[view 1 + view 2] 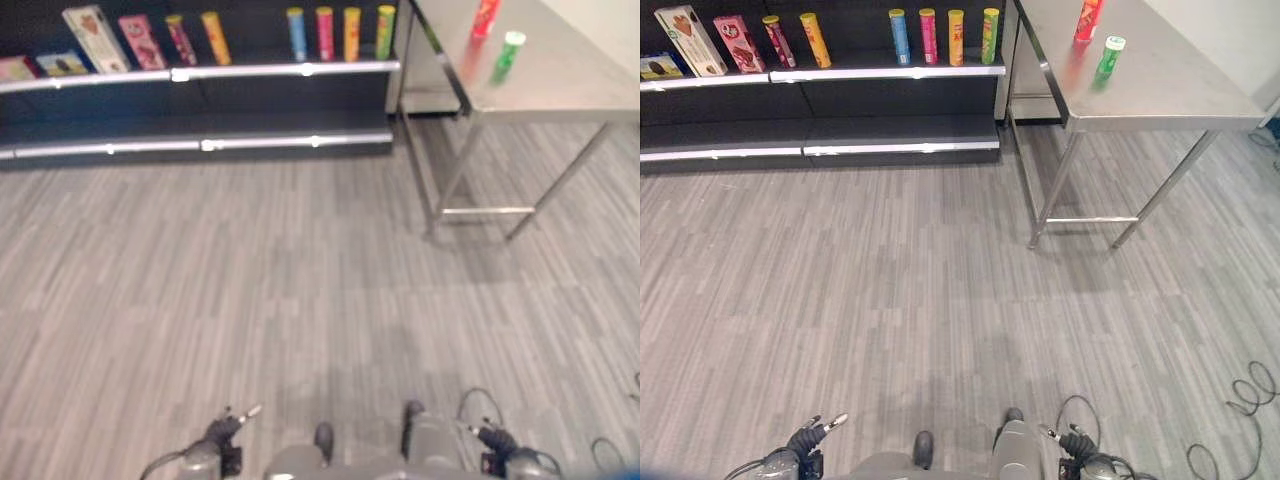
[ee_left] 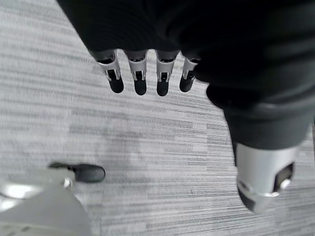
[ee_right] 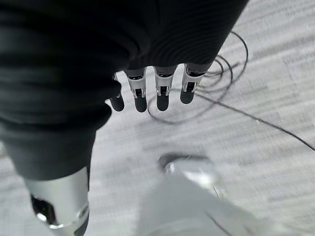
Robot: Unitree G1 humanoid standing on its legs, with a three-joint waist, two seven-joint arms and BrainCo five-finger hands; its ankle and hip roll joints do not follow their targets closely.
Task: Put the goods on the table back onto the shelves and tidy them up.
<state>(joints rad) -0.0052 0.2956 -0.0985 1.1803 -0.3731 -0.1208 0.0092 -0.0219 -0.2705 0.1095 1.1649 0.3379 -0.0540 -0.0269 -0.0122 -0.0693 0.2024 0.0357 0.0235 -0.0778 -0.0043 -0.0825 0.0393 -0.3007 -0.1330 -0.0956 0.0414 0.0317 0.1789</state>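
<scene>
Standing on the smooth top of the stainless-steel table (image 1: pixel 1160 80), at the far right, are two cylindrical cans: a red can (image 1: pixel 1088 20), cut off at the top edge, and a green can (image 1: pixel 1107 58) with a white lid just beside it. Neither is in a hand. The table rests on thin angled metal legs joined by a low crossbar.

The dark shelf unit (image 1: pixel 820 105) runs along the far wall, with two tiers edged in bright metal strip. The upper tier carries:
- four upright tubes close together: blue tube (image 1: pixel 899 36), pink tube (image 1: pixel 928 35), orange tube (image 1: pixel 956 37), green-yellow tube (image 1: pixel 990 35);
- two tilted tubes further left, one dark red (image 1: pixel 778 41), one yellow (image 1: pixel 815 40);
- a pink box (image 1: pixel 738 43) and a white box (image 1: pixel 690 40), both leaning;
- a flat package (image 1: pixel 660 66) at the far left, partly cut off.

The lower tier is empty.

The floor (image 1: pixel 890 280) is grey carpet with a fine striped plank pattern.

The left hand (image 2: pixel 140 73) hangs above the floor, fingers straight, in a row, holding nothing. The right hand (image 3: pixel 147 91) is likewise relaxed and empty.
</scene>
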